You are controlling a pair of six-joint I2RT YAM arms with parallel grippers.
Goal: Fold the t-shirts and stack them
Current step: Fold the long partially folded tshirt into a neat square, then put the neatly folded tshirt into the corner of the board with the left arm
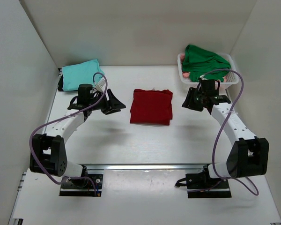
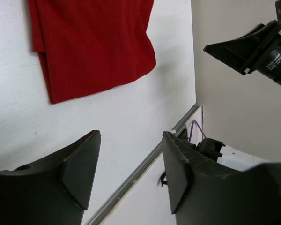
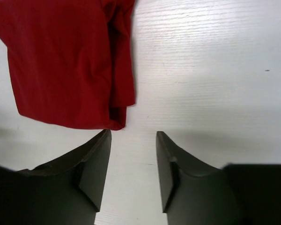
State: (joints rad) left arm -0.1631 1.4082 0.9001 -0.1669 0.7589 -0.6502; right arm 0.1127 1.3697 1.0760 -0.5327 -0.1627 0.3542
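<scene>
At counter [image 1: 145,145] centre: dark red shirt [image 1: 151,106] folded flat | left claw [image 1: 118,104], right claw [image 1: 191,100] flank it, both apart, empty | teal shirt [image 1: 82,74] far-left | step: fold seemingly done | next: likely pinch both edges, stack on teal

Plain, no print on any: dark red t-shirt [image 1: 151,106] mid-table, light teal t-shirt [image 1: 82,74] at the far left corner, bright green t-shirt [image 1: 203,62] at the far right corner in a white lattice basket [image 1: 231,78] — a pink patch [image 1: 186,75] shows under the green. Table [image 1: 145,145] is white with a faint streaky grain, and the walls [image 1: 131,33] are off-white. Left gripper [image 1: 113,103] and right gripper [image 1: 192,101] are matte black — arm links [image 1: 232,123] white, cables [image 1: 217,136] purple.
</scene>
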